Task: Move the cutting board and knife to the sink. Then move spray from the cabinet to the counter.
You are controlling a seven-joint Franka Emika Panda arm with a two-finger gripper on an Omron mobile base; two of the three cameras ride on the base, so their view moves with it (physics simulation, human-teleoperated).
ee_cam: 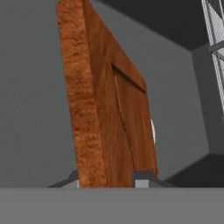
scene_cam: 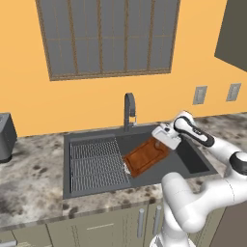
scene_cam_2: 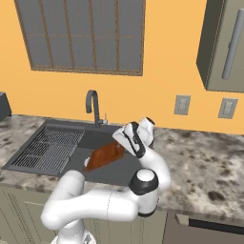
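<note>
Cutting board edge-on between narrowly parted gripper fingertips in hand view, tilted over sink from base views

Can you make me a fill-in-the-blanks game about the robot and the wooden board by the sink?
1. The cutting board is over the dark grey ____, not over the counter.
2. The board is not lying flat; it is ____.
3. The gripper is at the board's ____ end.
4. The curved faucet stands in front of the ____ wall.

Missing words: sink; tilted; upper; orange
</note>
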